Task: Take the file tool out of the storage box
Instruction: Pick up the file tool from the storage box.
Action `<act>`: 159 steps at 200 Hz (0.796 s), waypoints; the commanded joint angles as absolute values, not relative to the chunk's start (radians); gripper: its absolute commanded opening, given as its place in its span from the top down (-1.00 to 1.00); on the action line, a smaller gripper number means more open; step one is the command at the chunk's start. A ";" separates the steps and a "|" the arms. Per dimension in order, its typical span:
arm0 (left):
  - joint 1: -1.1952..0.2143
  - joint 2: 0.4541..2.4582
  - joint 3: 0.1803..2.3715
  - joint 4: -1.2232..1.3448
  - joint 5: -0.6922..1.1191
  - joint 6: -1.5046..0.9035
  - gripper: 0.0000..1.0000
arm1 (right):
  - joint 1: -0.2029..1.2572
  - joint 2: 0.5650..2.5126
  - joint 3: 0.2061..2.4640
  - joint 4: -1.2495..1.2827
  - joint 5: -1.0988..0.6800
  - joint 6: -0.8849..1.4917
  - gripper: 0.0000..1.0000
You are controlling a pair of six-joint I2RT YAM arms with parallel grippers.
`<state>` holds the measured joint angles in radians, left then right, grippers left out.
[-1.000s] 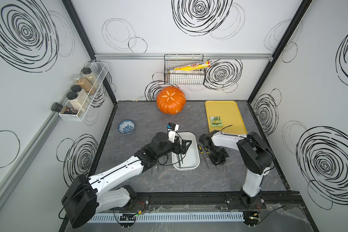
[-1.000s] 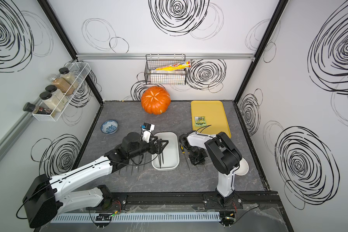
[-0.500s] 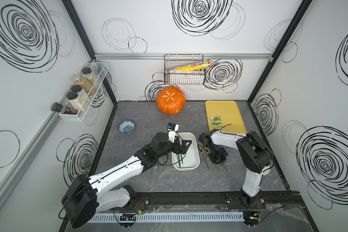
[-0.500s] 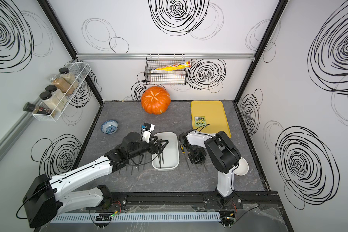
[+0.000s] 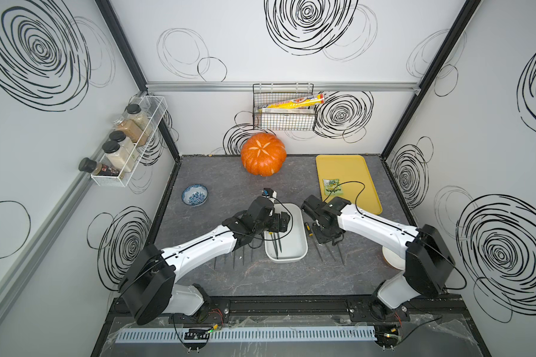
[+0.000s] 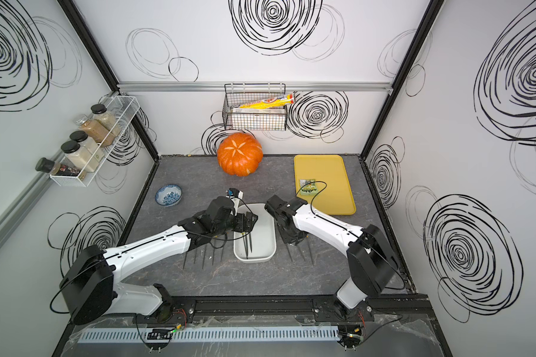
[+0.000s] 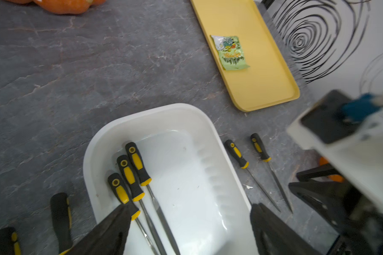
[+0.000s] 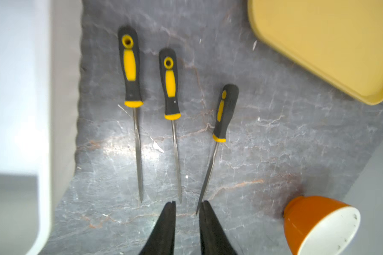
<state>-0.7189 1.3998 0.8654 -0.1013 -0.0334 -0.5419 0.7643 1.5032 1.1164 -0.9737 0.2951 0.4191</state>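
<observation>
Right fingers (image 8: 167,223) eased apart, empty; left fingers (image 7: 111,229) wide, empty, above storage box (image 7: 159,109) on grey marbled tabletop (image 7: 75,88).

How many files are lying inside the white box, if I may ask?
3. All lie side by side near one long wall of the box: outer file, middle file, inner file. The left gripper covers part, so more may hide.

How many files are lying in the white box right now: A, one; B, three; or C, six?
B: the left wrist view shows three black-and-yellow files lying side by side in the box.
</observation>
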 commanded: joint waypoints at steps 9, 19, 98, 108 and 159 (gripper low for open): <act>-0.730 1.510 0.967 -0.227 -0.121 -0.554 -0.60 | 0.762 1.227 1.013 -0.754 0.313 0.422 0.27; -0.729 1.561 0.995 -0.248 -0.127 -0.554 -0.56 | 0.762 1.149 0.972 -0.679 0.293 0.415 0.23; -0.758 1.883 1.204 -0.365 -0.232 -0.558 -0.19 | 0.761 0.841 0.617 -0.235 0.234 0.341 0.20; -0.759 1.898 1.216 -0.375 -0.251 -0.559 -0.13 | 0.762 0.815 0.585 -0.210 0.233 0.343 0.19; -0.759 1.953 1.248 -0.392 -0.287 -0.552 -0.06 | 0.761 0.771 0.538 -0.180 0.195 0.343 0.19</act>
